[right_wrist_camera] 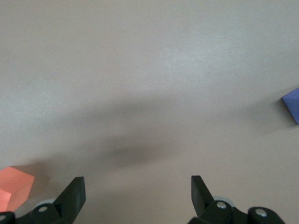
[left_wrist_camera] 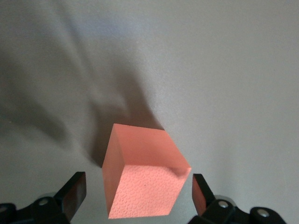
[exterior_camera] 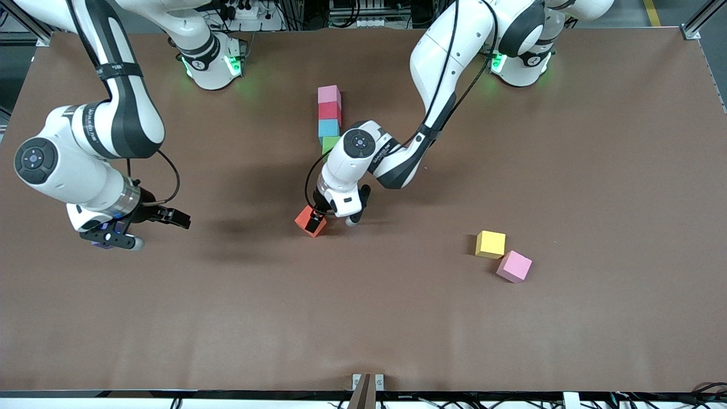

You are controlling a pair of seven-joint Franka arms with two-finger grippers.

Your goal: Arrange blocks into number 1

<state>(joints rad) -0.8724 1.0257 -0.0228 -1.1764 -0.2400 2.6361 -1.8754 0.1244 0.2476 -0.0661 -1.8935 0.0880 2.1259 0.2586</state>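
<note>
A column of blocks runs across the table's middle: pink (exterior_camera: pixel 329 94), red (exterior_camera: pixel 329 112), light blue (exterior_camera: pixel 328 128), then green (exterior_camera: pixel 329 144), which the left arm partly hides. The orange block (exterior_camera: pixel 304 218) (left_wrist_camera: pixel 145 179) lies apart from the column, nearer the front camera and turned at an angle. My left gripper (exterior_camera: pixel 319 218) (left_wrist_camera: pixel 138 192) is open and straddles it, with a gap between each finger and the block. My right gripper (exterior_camera: pixel 113 238) (right_wrist_camera: pixel 138 193) is open over bare table at the right arm's end, holding nothing.
A yellow cube (exterior_camera: pixel 491 244) and a second pink cube (exterior_camera: pixel 514 266) sit together toward the left arm's end, nearer the front camera. A purple cube (right_wrist_camera: pixel 292 104) lies near the right gripper, mostly hidden under it in the front view.
</note>
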